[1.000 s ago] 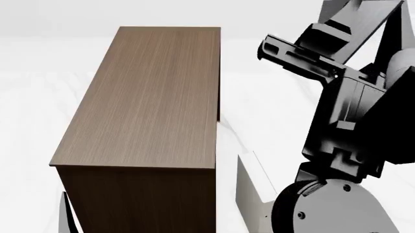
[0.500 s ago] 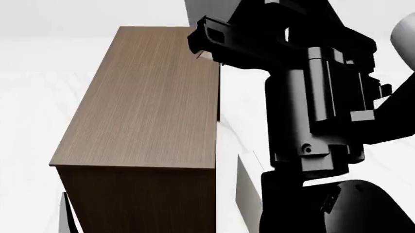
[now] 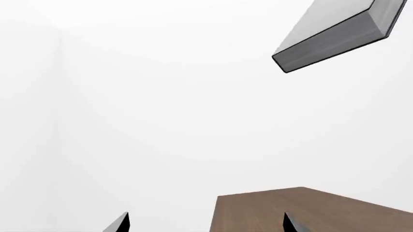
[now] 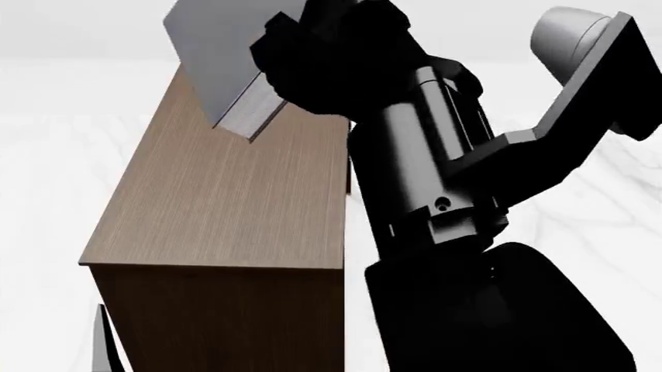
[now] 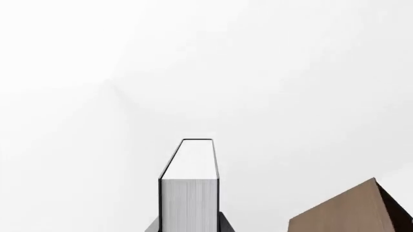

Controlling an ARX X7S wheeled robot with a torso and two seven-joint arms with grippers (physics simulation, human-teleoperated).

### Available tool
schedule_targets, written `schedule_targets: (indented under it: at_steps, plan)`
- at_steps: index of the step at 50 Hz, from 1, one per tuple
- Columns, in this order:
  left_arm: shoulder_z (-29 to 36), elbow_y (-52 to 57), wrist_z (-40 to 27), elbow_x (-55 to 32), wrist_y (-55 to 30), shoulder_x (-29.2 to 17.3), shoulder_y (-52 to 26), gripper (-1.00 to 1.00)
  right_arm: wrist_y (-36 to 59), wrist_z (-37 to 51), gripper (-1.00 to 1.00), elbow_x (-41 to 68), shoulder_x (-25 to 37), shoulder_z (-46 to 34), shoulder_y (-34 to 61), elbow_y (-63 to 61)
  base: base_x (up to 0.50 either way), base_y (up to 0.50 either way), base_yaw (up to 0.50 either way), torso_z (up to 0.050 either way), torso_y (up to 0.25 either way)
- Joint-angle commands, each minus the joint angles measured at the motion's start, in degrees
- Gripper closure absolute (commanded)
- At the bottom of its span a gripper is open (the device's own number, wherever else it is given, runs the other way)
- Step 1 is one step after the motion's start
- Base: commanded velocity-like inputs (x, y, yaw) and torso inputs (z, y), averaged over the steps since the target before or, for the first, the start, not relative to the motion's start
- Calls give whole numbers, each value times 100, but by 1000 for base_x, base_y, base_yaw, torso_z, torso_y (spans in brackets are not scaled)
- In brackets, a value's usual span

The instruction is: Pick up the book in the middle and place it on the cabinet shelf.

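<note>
The left tool (image 3: 206, 224) shows only 2 dark fingertips at the edge of its wrist view, spread wide apart with nothing between them; it holds nothing. Beyond them lies a corner of the cabinet (image 3: 310, 210), and the book (image 3: 335, 36) hangs in the air high toward 1 o'clock.

In the head view the book (image 4: 222, 66) is tilted above the far end of the cabinet (image 4: 238, 178), toward 11 o'clock, its lower corner close over the wood-grain top; whether it touches cannot be told. Its grey cover faces the camera and its white page edge slants down.

The right tool (image 5: 188, 227) is pressed onto the book (image 5: 188, 193), 1 jaw on each cover near an end, pages in between, the rest of the book jutting out beyond it.

The book looks thick, stiff and fairly heavy, with smooth covers that may slip. Held at 1 end, its weight likely levers on the grip; a pinch across both covers nearer the middle would probably be steadier.
</note>
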Motion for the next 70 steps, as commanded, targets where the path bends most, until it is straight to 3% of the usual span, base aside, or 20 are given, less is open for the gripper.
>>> schedule_targets:
  at_steps: [1,18,48,70]
  plan:
    - [-129,25,110,58,-43,96,-4,-100,-186,-68,100,378,-482,210,205,460,0,0,0,0,0]
    - [-67,-35,122,-6,0,68,8,-100,-449,-92,100,501,-1023,-151,605,1382,0,0,0,0,1]
    - [6,-140,128,-71,47,8,13,-100,-1283,-545,100,682,-1086,-507,1201,3030,0,0,0,0,1]
    - [44,-320,74,-35,164,6,-31,-100,-1463,-219,100,690,-1078,-1113,1644,3497,0,0,0,0,1]
